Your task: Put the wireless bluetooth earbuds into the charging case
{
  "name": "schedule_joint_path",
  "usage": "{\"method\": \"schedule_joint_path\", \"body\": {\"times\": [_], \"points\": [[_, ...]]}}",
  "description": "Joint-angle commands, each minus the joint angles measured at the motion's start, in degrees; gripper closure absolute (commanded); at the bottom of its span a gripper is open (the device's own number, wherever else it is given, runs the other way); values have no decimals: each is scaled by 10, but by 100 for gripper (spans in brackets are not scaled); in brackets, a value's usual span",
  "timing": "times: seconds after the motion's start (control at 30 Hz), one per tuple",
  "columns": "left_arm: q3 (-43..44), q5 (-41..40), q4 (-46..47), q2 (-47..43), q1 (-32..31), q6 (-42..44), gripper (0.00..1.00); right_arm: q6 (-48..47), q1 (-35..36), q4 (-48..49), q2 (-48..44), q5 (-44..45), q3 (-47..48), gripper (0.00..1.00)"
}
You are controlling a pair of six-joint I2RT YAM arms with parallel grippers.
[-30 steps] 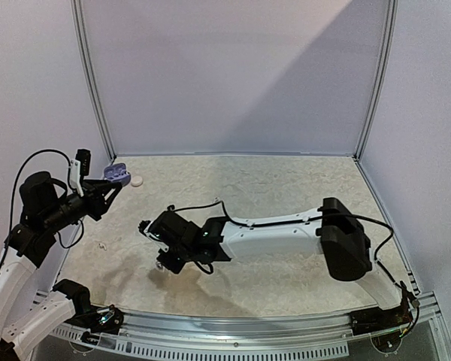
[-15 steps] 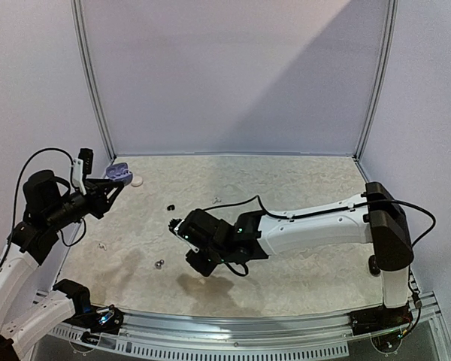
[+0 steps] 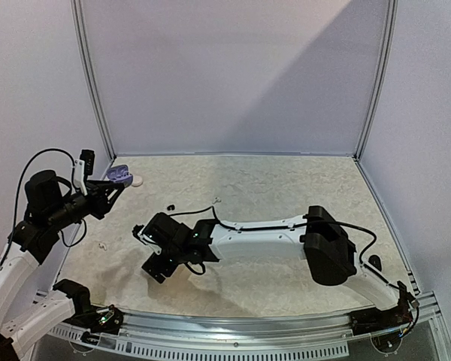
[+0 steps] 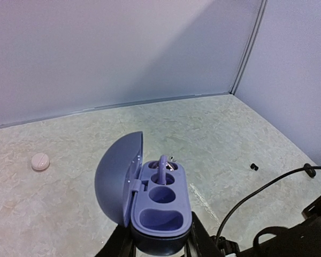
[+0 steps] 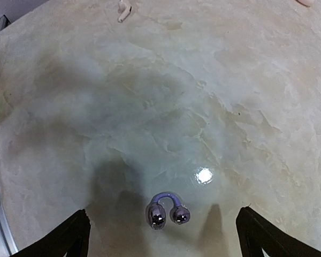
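While the right end effector (image 3: 155, 265) hangs spread wide over a glossy silver-lilac earbud (image 5: 167, 210), two rounded pods on an arched bridge, near the marbled bench's (image 3: 301, 188) near-left corner, pickup is in hand: descend, centre, close. The left end effector (image 3: 111, 184) grips the smooth purple clamshell charging case (image 4: 160, 206), lid open, above the far-left corner.

Lighting: soft, even, moderately bright; all three views sharp.
Diagonal shadow edge crosses back wall (image 3: 233, 75). Broad diffuse shadows lie on table (image 3: 301, 188). Right wrist view has a small white glare spot near earbud (image 5: 167, 210), which carries specular highlights.
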Motion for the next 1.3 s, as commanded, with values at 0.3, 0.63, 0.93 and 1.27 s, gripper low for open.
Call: {"method": "schedule_joint_path", "body": {"times": [0.3,0.63,0.93,1.27], "points": [[-3,-5,-5,-8,5,2,100,3,-15,17,81,5,30,29],[-1,-8,-10,-12,4,10,100,3,-12,0,64,0,-2,60],[-5,-9,-9,-13,5,12,100,18,-9,-7,-11,41,-87,69],[-5,-7,-12,-14,5,17,100,62,-2,-25,-74,55,-180,70]]}}
